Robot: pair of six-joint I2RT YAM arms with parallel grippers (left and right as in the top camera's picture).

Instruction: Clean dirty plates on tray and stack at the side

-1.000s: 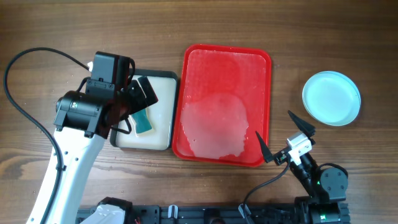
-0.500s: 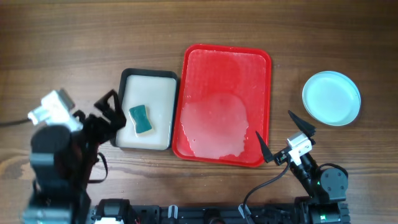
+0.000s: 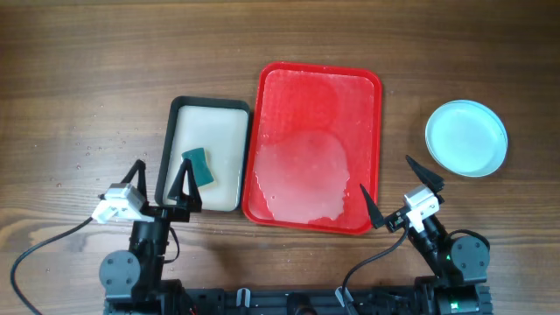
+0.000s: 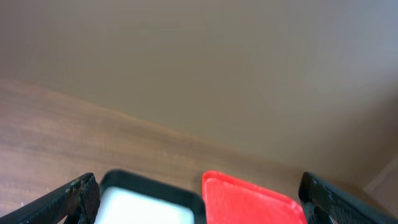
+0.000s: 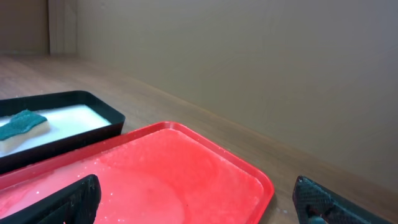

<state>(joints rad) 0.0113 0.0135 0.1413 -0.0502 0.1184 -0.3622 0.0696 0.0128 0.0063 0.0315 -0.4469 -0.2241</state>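
Note:
The red tray [image 3: 359,96] lies at the table's middle with no plates on it, only a whitish wet film. It also shows in the left wrist view [image 4: 249,199] and the right wrist view [image 5: 186,168]. A stack of pale blue plates [image 3: 466,137] sits on the table to the tray's right; how many it holds cannot be told. My left gripper [image 3: 160,181] is open and empty near the front edge, below the cream tray. My right gripper [image 3: 391,189] is open and empty at the red tray's front right corner.
A black-rimmed cream tray [image 3: 223,122] stands left of the red tray with a teal sponge [image 3: 199,166] lying in it; both show in the right wrist view, the sponge [image 5: 22,124] at the left. Cables run along the front edge.
My left arm has drawn back from over the cream tray to the front edge, leaving the sponge lying in that tray. The right arm has not moved.

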